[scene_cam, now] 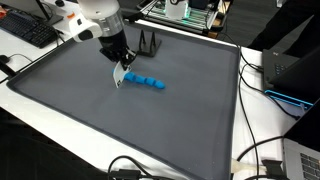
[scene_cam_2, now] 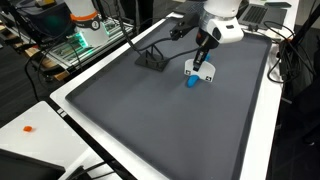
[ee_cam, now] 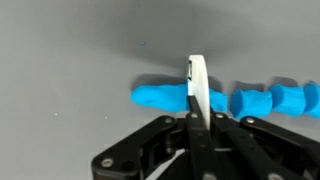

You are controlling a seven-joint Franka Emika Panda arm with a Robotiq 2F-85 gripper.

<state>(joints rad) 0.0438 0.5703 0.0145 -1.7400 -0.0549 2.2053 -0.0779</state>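
My gripper (scene_cam: 120, 68) is shut on a thin white blade (ee_cam: 198, 85) that points down at a row of blue dough (scene_cam: 145, 82) lying on the dark grey mat (scene_cam: 150, 125). In the wrist view the blade stands edge-on across a long blue piece (ee_cam: 160, 98), with separate shorter blue chunks (ee_cam: 270, 101) to its right. In the exterior views the gripper (scene_cam_2: 203, 62) hangs over one end of the blue dough (scene_cam_2: 191, 83), with the white blade (scene_cam_2: 199, 72) touching or just above it.
A small black wire stand (scene_cam: 148, 43) sits on the mat behind the gripper and shows again in an exterior view (scene_cam_2: 152, 55). A keyboard (scene_cam: 25, 30), a laptop (scene_cam: 300, 160) and cables lie around the mat's white border. A small orange item (scene_cam_2: 28, 128) lies off the mat.
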